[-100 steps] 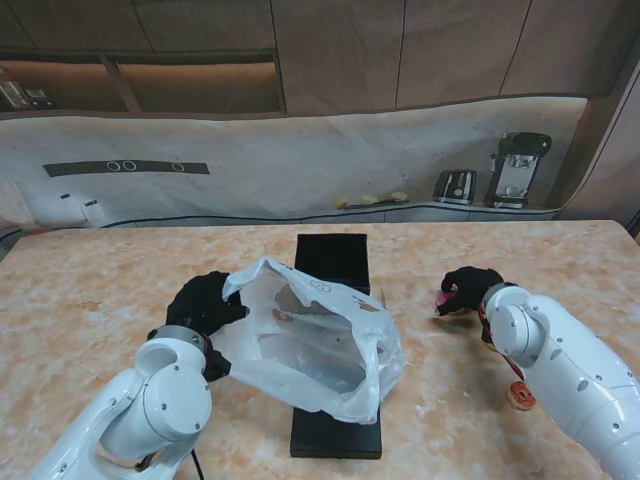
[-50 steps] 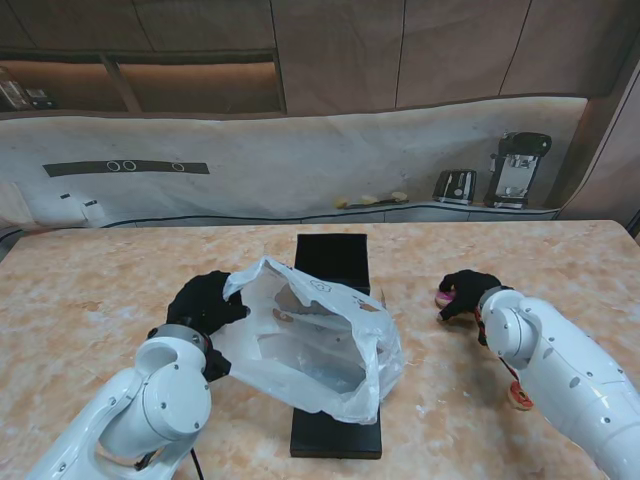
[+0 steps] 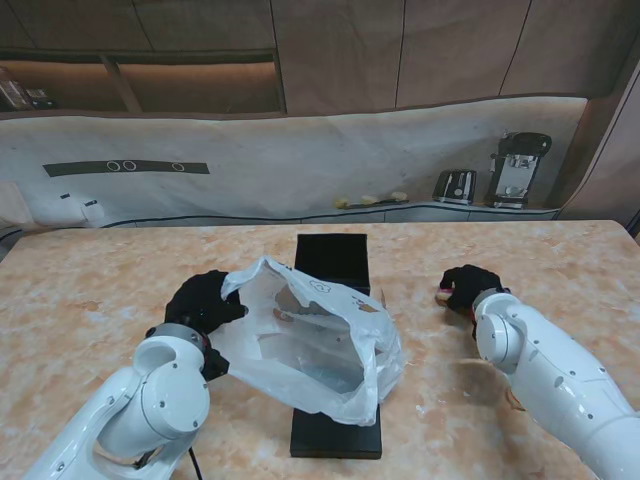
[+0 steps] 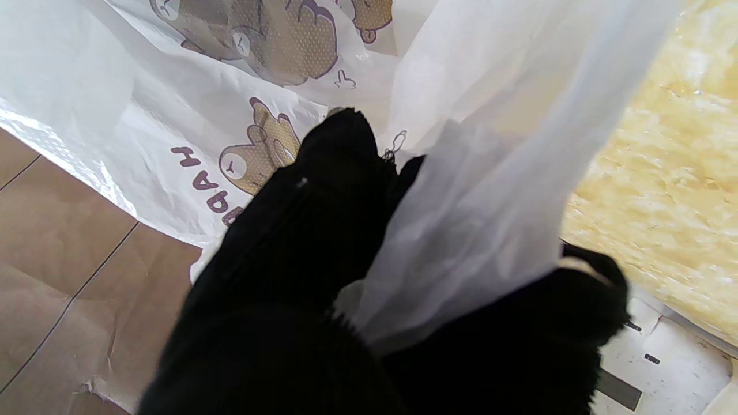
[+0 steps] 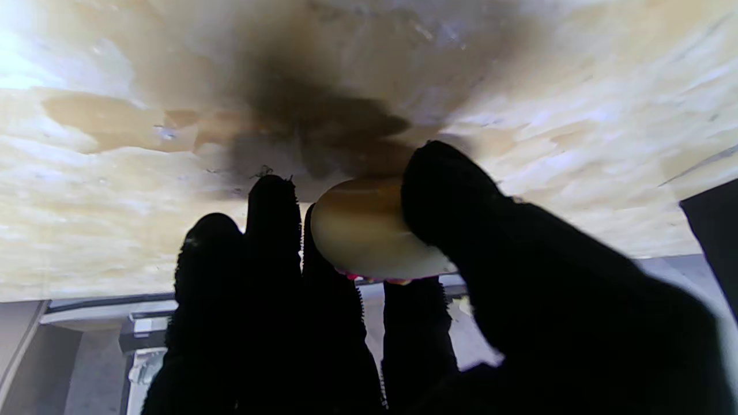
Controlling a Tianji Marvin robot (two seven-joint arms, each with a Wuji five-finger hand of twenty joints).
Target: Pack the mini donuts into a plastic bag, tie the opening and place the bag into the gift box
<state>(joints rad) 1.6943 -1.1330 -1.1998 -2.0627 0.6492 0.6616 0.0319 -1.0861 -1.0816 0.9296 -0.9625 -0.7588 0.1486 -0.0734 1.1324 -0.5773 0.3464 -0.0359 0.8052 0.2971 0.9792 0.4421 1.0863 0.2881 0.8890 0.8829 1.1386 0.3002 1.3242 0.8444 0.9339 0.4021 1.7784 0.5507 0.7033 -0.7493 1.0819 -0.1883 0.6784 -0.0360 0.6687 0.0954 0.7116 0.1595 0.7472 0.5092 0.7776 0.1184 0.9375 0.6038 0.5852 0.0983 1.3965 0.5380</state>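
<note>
The right robot hand (image 3: 466,287), pinching a mini donut (image 5: 369,230), has been drawn toward nine o'clock, nearer the plastic bag (image 3: 315,340); the bag's rim is gripped by the left robot hand (image 3: 205,303) over the black gift box (image 3: 333,262); loading appears imminent.

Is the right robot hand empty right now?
No, the right robot hand is shut on a mini donut, pinched between thumb and fingers in the right wrist view.

Even daylight; right wrist view blurred, dark shadow on table (image 5: 323,115).
</note>
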